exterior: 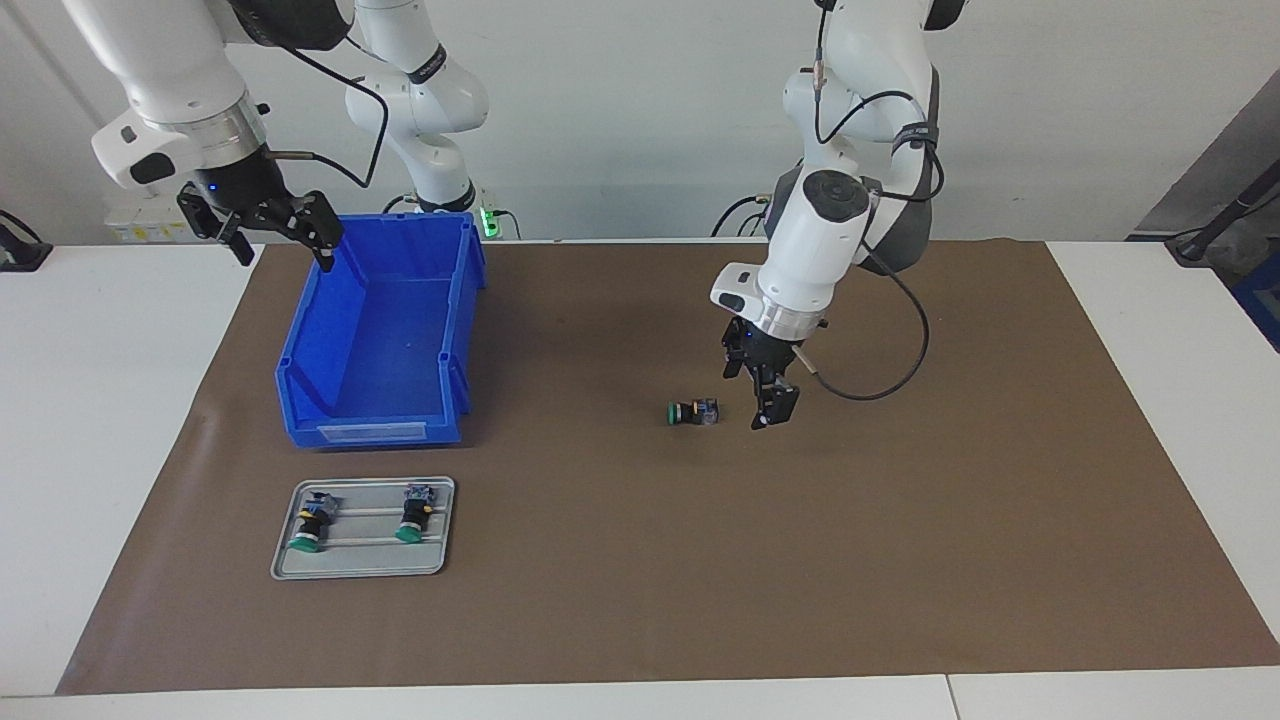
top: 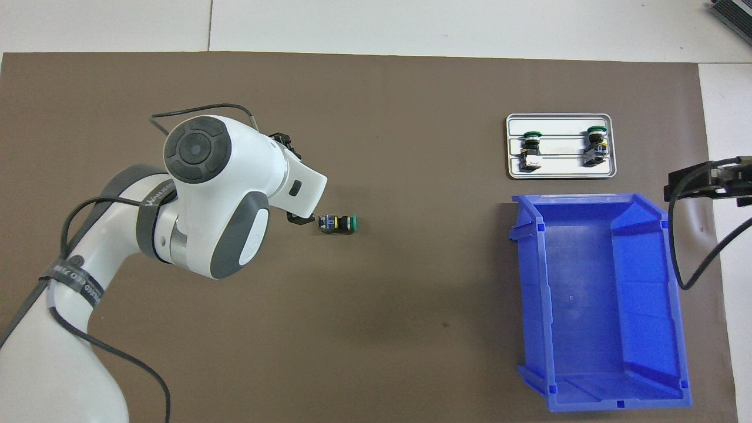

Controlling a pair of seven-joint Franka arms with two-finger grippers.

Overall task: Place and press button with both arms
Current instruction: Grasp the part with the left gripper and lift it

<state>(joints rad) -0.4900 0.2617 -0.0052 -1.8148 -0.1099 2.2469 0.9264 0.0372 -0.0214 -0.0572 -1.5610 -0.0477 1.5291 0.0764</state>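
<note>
- The button (exterior: 693, 412) lies on its side on the brown mat (exterior: 640, 560), near the middle of the counter (exterior: 100, 400) and well apart from the blue bin (exterior: 380, 340) and the metal tray (exterior: 365, 570).
- Its long axis runs along the counter's length: the green cap faces the right arm's end, and the blue-grey block end faces the left arm's end, toward the left claw (exterior: 768, 400).
- The left claw hangs well above the counter near the block end, not touching it. Its fingers are spread and it holds nothing.
- From this claw, the button lies a short way toward the right arm's end and also toward the robots, diagonal to the button's own long axis.
- The right claw (exterior: 262, 222) is raised over the counter beside the bin's rim, at the right arm's end, well apart from the button. It is spread and empty, and this arm waits.
- The left arm is by far the nearer to the loose button.
- Two more buttons (exterior: 310, 525) (exterior: 414, 513) lie in the tray, which sits farther from the robots than the bin. Their caps point away from the robots.
- Judgement: the button looks set down and released, so the press still seems to lie ahead. A pinch across the body would need the left claw to shift sideways over it and square up to its axis. Lying on its round side, the button may roll under a push.
</note>
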